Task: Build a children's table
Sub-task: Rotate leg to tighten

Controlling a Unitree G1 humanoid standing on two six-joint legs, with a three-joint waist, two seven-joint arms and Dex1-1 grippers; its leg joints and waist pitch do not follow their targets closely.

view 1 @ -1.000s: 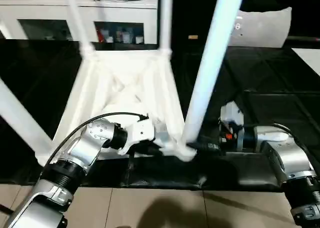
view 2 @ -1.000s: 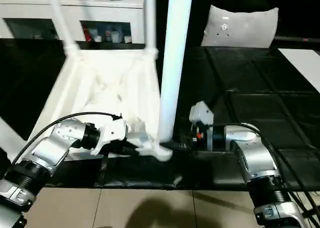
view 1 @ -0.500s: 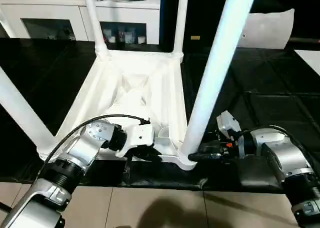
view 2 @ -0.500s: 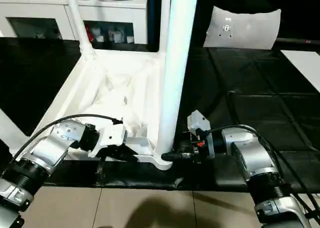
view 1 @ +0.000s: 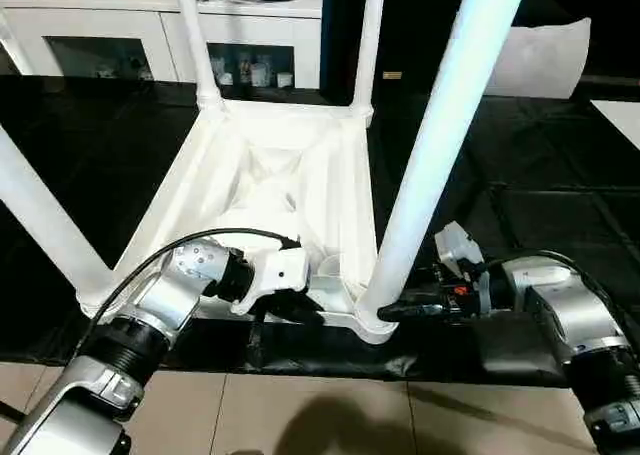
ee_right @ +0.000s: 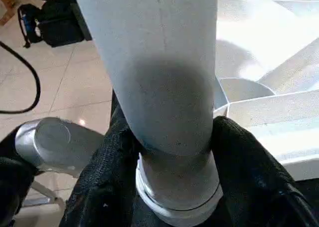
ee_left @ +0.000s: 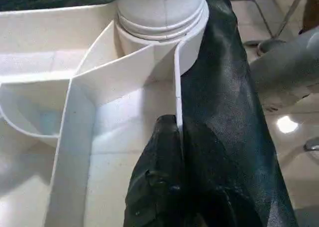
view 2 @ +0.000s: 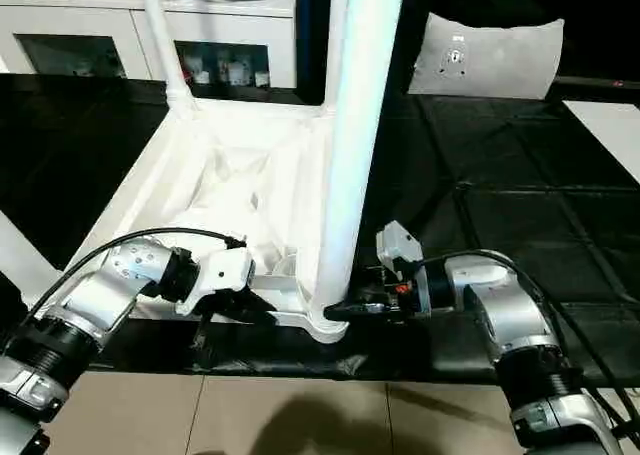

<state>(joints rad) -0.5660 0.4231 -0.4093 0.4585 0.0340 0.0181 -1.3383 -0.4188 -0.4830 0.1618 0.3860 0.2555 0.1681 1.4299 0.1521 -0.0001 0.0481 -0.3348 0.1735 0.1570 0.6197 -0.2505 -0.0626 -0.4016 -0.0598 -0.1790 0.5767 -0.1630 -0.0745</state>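
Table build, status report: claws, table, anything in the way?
Left claw shut on table rim. Right claw around base of near leg. Table upside down, four legs up. Nothing in the way.

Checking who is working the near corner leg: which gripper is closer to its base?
Right. The right gripper has a finger on each side of the leg just above its socket. The left gripper is shut on the tabletop's rim, beside that socket.

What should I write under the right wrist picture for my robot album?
The right gripper hugs the bottom of a white table leg, just above its corner socket.
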